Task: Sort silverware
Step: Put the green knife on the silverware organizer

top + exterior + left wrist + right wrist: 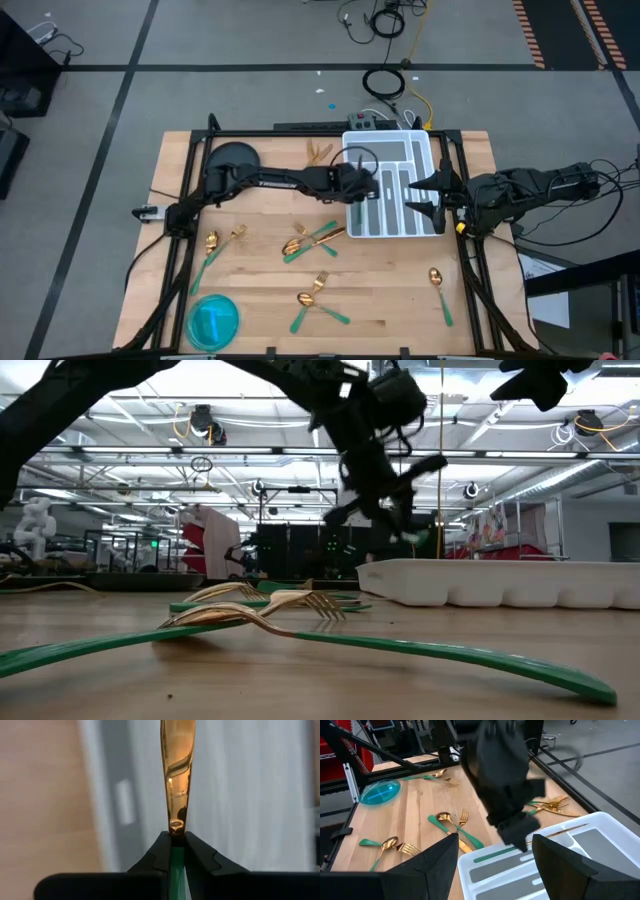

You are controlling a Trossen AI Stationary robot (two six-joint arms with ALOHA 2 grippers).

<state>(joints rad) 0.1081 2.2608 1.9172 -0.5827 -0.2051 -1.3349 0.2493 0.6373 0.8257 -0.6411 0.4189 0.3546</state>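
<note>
Left gripper (368,186): poised over the near-side compartments of the white tray (425,150), fingers (157,857) clamped on the green handle of a gold-bladed knife (177,780) that points straight ahead of it.
Room to move: tray walls lie below the blade; bare wood opens behind the gripper, back along its arm.
Right gripper (436,195): waiting at the tray's far side, facing the left gripper, jaws spread wide, holding nothing.
Silverware nearby: a tangle of forks and spoons (308,240) lies behind and below the left gripper on the table (390,300); more pieces (318,152) rest beside the tray's corner.
Farther off: a lone spoon (438,285) beyond the tray, a blue dish (212,318) at the table's edge.
</note>
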